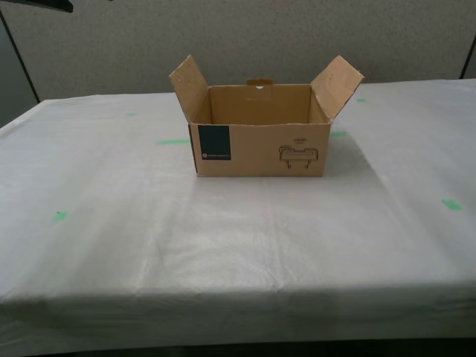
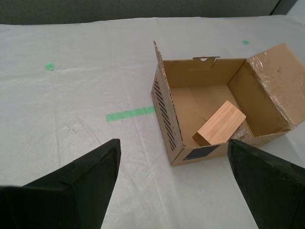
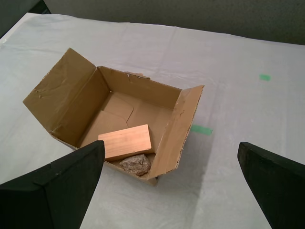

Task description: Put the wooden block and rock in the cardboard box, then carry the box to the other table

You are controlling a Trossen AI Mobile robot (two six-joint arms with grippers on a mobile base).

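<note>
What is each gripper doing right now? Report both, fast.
My first gripper: open, holding nothing, above the cardboard box.
My second gripper: open, holding nothing.

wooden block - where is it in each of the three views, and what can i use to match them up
Exterior view: not visible; the near wall of the cardboard box hides the inside.
Second wrist view: the wooden block lies on the box floor, between the spread fingers of my second gripper.
First wrist view: the block lies on the floor beside the rock.
Shared landmark: the box's open flaps.
</note>
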